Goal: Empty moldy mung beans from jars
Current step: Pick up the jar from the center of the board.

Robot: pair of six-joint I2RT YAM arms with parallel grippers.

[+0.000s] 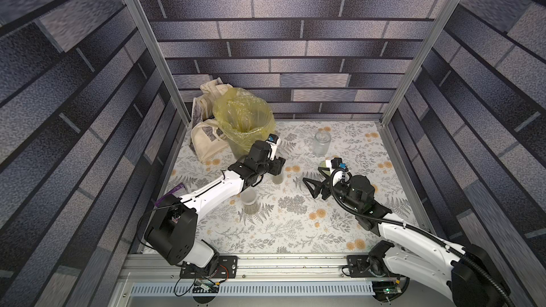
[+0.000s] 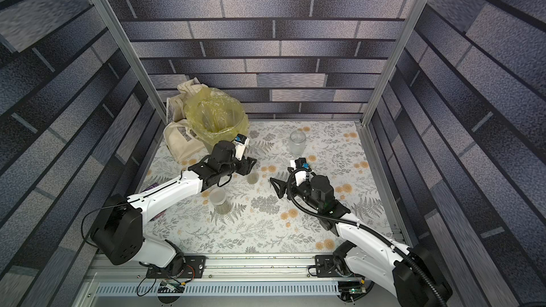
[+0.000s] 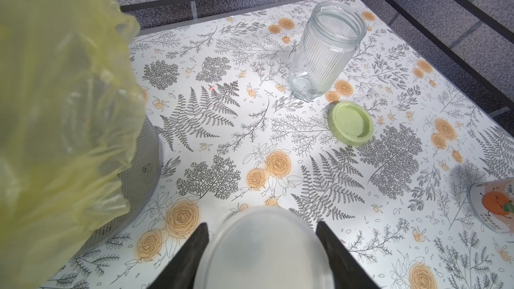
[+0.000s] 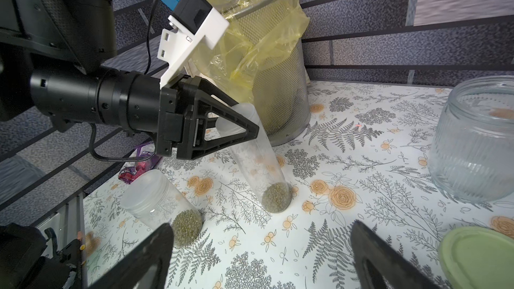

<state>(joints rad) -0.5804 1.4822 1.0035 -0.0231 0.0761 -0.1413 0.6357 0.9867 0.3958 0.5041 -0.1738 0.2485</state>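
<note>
Right wrist view, bottom edge: the right gripper [image 4: 262, 225] gapes empty; lower left, the short jar [image 4: 155, 196] sits lidded, mung beans [image 4: 187, 227] inside. At centre the left gripper [image 4: 244, 123] clamps the tall jar [image 4: 258, 168] by its lidded top, beans inside; right edge, the wide jar [image 4: 472, 140] stands empty, so probably one of three done.

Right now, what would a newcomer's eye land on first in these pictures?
First the yellow-bagged mesh bin at the back left of the table. Just in front of it, the left gripper is closed on the frosted lid of a tall narrow jar with mung beans at its bottom. Further right stands an empty ribbed glass jar, its pale green lid lying off beside it.
</note>
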